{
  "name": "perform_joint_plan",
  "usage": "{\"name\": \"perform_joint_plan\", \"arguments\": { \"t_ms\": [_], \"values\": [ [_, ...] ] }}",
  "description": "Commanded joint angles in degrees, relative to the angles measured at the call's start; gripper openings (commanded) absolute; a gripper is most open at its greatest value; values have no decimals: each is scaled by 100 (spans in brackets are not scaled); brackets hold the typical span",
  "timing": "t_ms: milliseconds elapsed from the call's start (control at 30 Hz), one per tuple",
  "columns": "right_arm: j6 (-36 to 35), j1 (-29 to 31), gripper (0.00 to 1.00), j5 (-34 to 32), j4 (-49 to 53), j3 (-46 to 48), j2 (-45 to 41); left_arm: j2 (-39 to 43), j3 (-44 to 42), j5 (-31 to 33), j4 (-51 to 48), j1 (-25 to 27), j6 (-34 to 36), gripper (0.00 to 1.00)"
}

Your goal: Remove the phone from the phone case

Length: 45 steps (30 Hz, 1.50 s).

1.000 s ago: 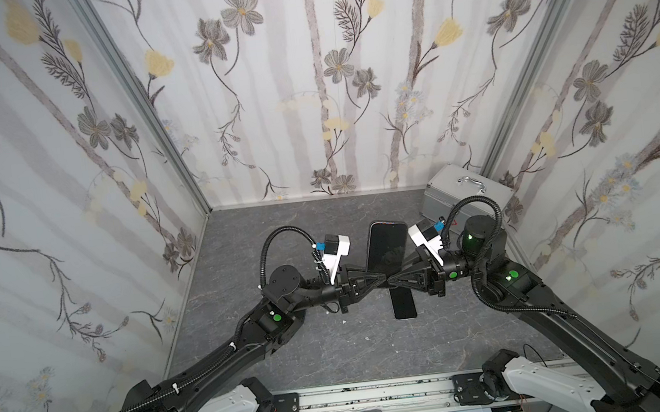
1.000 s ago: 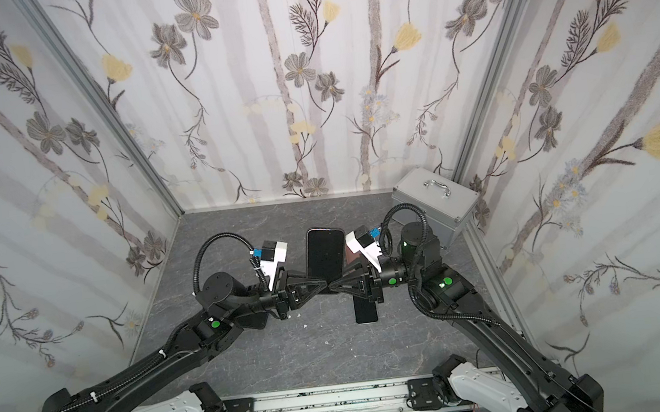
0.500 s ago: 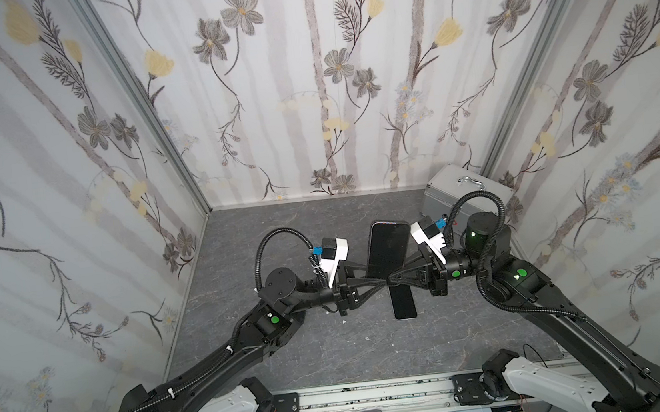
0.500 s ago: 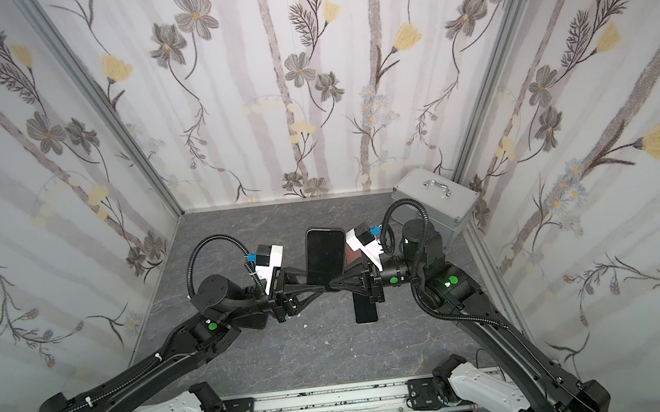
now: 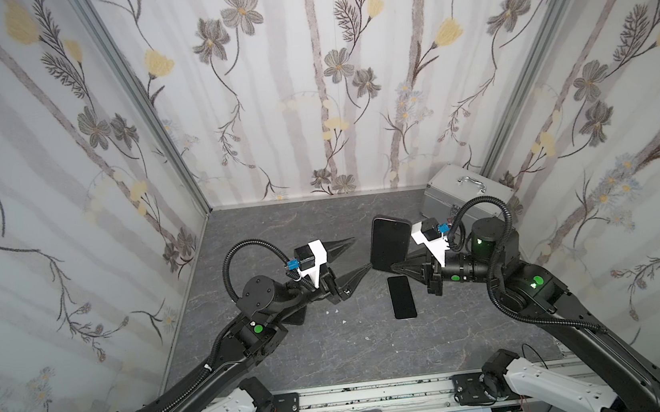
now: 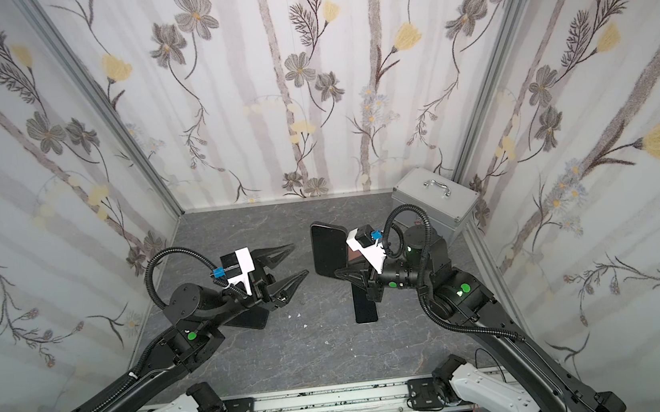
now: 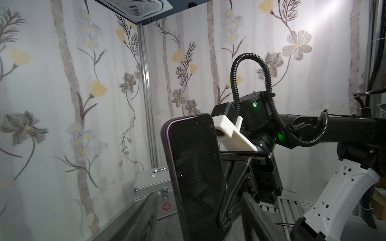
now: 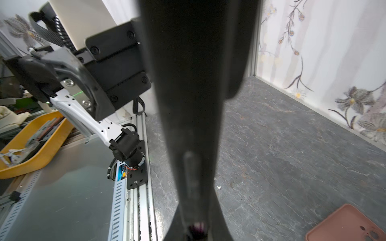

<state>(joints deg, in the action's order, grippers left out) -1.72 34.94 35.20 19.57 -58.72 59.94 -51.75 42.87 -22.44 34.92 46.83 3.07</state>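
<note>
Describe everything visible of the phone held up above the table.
The phone is a slim slab with rounded corners, a glossy dark screen and a thin purple edge, seen in the left wrist view. It looks to be still in a dark case. It stands roughly upright in the air, long side vertical, pinched near its lower end by the jaws of the right gripper. Nothing else appears to touch it.

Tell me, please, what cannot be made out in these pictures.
- Pink phone case: right wrist view, cut off by the frame's corner.
- Hold of the right pincer on the phone: right wrist view, blurred, too near the lens.
- Dark flat thing beneath the left arm: both top views, the arm covers most.
</note>
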Motion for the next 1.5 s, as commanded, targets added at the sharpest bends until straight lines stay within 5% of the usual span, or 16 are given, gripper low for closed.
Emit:
{"name": "perform_joint_plan", "arguments": {
  "t_ms": [0, 500, 1467],
  "values": [
    [-354, 166, 0, -891, -115, 50, -81, 12, 133, 355, -37, -1, 861, 64],
    [-482, 978, 0, -2099, -337, 200, -150, -228, 343, 14, -75, 6, 863, 59],
    [-585, 1168, 0, -2000, -402, 168, -42, -459, 468, -59, -126, 31, 782, 52]
  ]
}}
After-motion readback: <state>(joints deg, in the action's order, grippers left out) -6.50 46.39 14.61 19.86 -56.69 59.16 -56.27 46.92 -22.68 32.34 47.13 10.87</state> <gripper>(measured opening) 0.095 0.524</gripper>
